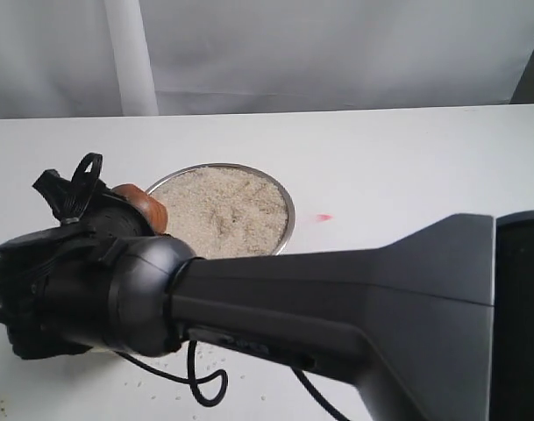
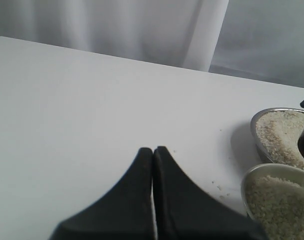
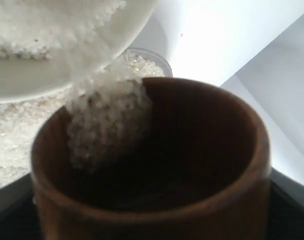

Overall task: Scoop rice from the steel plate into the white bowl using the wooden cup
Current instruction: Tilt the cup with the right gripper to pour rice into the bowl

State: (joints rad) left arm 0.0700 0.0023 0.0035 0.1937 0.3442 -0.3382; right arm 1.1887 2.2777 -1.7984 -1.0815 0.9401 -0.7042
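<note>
The wooden cup [image 3: 156,165] fills the right wrist view, tipped so that rice [image 3: 107,120] slides over its lip toward the white bowl [image 3: 117,40], which holds rice. My right gripper [image 1: 131,215] is shut on the cup [image 1: 148,206], having reached across to the left side of the steel plate [image 1: 288,206]. The plate is heaped with rice [image 1: 227,210]. The arm hides the bowl in the exterior view. My left gripper [image 2: 153,151] is shut on nothing, well above bare table, with the plate [image 2: 254,127] and the bowl [image 2: 261,172] off to one side.
The right arm's thick grey link [image 1: 354,307] spans the front of the exterior view. A black cable [image 1: 205,386] loops on the table below it, among loose grains [image 1: 153,386]. A small pink mark [image 1: 323,217] lies right of the plate. White curtain stands behind the table.
</note>
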